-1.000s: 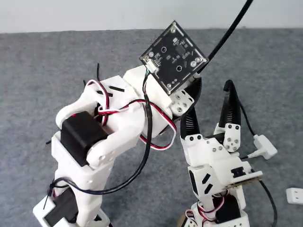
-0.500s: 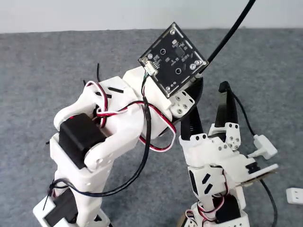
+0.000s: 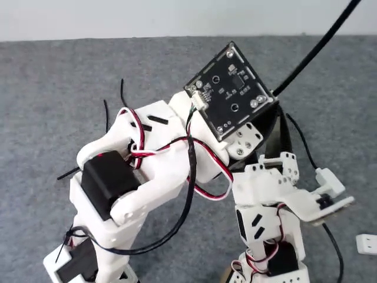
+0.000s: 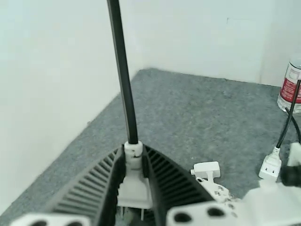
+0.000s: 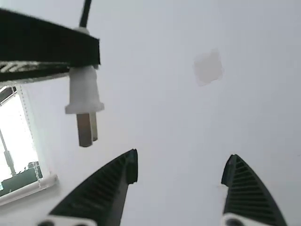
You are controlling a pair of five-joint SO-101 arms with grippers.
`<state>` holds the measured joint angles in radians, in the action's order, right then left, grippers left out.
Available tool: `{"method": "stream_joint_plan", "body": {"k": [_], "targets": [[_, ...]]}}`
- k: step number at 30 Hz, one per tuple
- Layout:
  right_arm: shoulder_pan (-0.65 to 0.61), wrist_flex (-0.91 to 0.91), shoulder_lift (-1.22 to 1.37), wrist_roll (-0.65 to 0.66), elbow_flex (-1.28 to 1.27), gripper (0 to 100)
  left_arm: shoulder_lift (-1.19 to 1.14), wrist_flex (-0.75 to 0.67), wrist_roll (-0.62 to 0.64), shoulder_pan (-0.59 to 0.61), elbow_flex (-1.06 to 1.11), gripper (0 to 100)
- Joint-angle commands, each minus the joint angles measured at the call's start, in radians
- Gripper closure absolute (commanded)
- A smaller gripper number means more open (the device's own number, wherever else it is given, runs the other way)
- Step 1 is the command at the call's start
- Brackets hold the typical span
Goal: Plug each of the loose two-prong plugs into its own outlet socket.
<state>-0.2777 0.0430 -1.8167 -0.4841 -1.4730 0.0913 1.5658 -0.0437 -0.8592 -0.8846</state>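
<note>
Pointing prongs-down across left gripper [image 4: 134, 149]: plug [image 4: 133, 188]

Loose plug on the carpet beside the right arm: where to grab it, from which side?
Pinch the plug by its white body, across the long sides, coming down from above. It lies flat on the carpet with its cable leaving one end, so a mid-body pinch should clear it. The right gripper is open. The prong end is hidden behind the arm.
</note>
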Motion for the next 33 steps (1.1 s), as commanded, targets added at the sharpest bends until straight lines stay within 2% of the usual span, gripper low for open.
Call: {"method": "stream_joint_plan", "body": {"k": [1,8,13,18,23,27,33], "targets": [[0.015,-0.005,0.004,-0.015,0.002,70.5,0.011,-0.041,-0.015,0.014,-0.038,99],[-0.059,-0.007,0.002,-0.011,-0.043,70.6,0.003,-0.112,-0.015,0.083,-0.031,99],[-0.105,-0.013,0.002,-0.002,-0.075,70.7,0.000,-0.143,-0.015,0.052,-0.028,99],[-0.162,-0.015,0.002,0.098,-0.081,70.7,0.000,-0.147,-0.015,0.011,-0.028,99],[-0.177,-0.016,0.002,0.104,-0.089,70.7,0.000,-0.143,-0.017,-0.014,-0.028,99],[-0.177,-0.051,0.002,0.104,-0.098,70.7,0.000,-0.132,-0.103,-0.044,-0.028,99],[-0.177,-0.065,0.002,0.104,-0.110,70.7,0.002,-0.040,-0.284,-0.117,-0.028,99]]}}
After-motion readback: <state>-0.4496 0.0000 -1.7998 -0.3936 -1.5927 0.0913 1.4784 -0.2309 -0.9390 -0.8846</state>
